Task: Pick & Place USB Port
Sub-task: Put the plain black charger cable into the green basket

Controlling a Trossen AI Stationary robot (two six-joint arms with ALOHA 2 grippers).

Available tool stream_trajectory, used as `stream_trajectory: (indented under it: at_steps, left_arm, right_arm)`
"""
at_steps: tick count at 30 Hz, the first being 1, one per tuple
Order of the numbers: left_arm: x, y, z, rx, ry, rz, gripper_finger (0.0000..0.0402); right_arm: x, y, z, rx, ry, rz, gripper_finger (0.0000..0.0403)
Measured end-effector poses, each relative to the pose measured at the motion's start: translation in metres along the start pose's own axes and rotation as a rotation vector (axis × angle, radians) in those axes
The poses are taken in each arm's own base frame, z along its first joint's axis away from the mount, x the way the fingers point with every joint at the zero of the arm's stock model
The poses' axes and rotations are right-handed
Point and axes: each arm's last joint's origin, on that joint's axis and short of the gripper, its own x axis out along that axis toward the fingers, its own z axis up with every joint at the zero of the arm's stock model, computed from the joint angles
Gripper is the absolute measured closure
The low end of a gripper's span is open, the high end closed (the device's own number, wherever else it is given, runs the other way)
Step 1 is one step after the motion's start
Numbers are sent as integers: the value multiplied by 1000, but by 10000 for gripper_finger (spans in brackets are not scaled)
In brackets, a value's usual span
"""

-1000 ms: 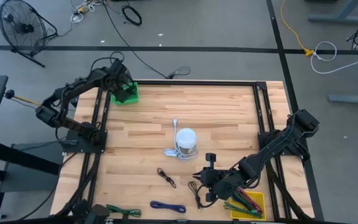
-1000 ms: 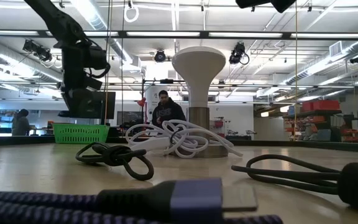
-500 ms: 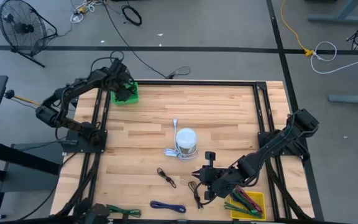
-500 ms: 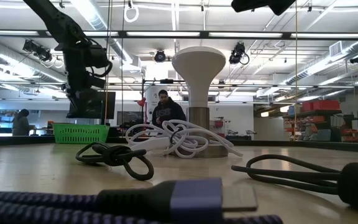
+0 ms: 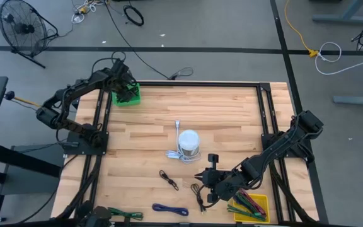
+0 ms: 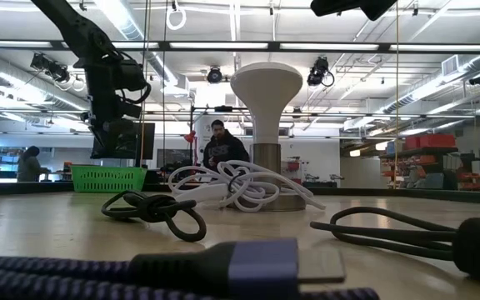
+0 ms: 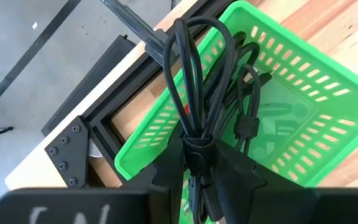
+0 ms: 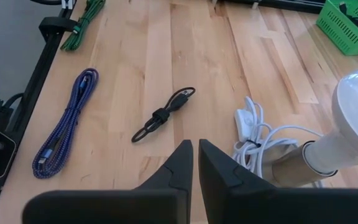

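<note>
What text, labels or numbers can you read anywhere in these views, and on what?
None can be read.
Left wrist view: pale marks on the dark bar at the picture's bottom edge, too blurred and cut off to read.
Low view: signs and screens in the room behind the lamp, too small to read.
Green basket, cables and table: no print visible.
</note>
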Motion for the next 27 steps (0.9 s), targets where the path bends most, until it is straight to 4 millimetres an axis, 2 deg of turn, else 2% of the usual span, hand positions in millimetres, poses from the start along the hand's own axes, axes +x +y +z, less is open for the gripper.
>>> stream_trajectory:
  at_steps: [6,14,18,22,27]
  left_arm:
    - [0,-1,0,14,1,-8,307]
    - [-1,-2,0,15,-3,-9,238]
    - [-1,-4,1,-6,-5,-14,222]
    - [-4,-14,2,-17,-24,-143,221]
    - [-18,-39,-2,84,-10,-299,220]
  right_arm:
    - [0,0,0,0,0,0,376]
    - [0,0,0,0,0,0,376]
    - [0,0,0,0,0,0,376]
    - [0,0,0,0,0,0,376]
    - [0,0,0,-5,0,-1,376]
